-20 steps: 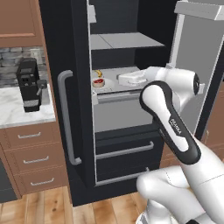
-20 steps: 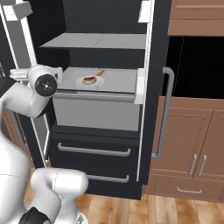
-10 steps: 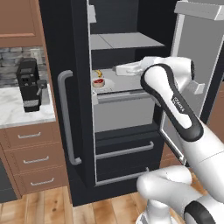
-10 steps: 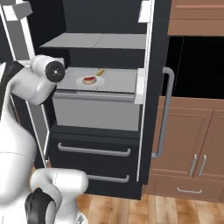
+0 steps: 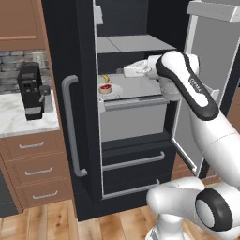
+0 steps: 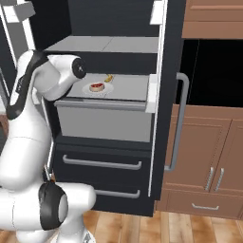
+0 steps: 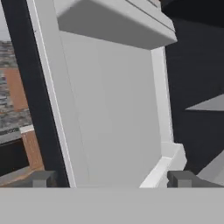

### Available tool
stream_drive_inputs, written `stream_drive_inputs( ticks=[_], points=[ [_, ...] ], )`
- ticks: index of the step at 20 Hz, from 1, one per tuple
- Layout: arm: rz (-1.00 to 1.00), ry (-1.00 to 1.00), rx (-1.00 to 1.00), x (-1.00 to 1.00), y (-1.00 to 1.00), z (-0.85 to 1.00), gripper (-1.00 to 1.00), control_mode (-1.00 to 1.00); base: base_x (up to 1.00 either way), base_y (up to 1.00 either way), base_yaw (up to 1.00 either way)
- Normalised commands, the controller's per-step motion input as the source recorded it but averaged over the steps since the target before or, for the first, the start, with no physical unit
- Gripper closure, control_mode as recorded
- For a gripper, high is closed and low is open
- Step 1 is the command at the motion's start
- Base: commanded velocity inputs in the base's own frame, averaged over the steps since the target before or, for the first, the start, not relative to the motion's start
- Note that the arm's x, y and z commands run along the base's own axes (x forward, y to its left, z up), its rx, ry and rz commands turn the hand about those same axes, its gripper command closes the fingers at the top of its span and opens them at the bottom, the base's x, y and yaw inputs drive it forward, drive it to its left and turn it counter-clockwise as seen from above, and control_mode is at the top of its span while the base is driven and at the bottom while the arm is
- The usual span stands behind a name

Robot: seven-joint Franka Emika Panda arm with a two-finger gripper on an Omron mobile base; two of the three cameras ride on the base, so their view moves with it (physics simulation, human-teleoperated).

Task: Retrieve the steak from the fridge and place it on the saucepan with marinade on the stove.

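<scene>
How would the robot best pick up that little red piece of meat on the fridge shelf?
Probably from above, through the open front of the black fridge. The small flat red steak lies on a white plate, so the open claw should straddle its short width and pinch the edges.

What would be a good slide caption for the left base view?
White robot arm reaching into the open fridge, its gripper open above the shelf near the steak on a small plate.
</scene>
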Motion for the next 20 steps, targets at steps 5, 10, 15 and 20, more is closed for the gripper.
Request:
stream_drive_inputs(
  ticks=[5, 10, 15, 20],
  points=[
    [0.19, -0.07, 0.00, 0.32, 0.41, -0.12, -1.00, -1.00, 0.00, 0.00, 0.00],
    [0.15, -0.02, 0.00, 0.39, 0.50, -0.12, -1.00, -1.00, 0.00, 0.00, 0.00],
    [0.11, 0.00, 0.00, 0.43, 0.58, -0.07, -1.00, -1.00, 0.00, 0.00, 0.00],
    [0.09, 0.00, 0.00, 0.32, 0.61, -0.03, -1.00, -1.00, 0.00, 0.00, 0.00]
  ],
)
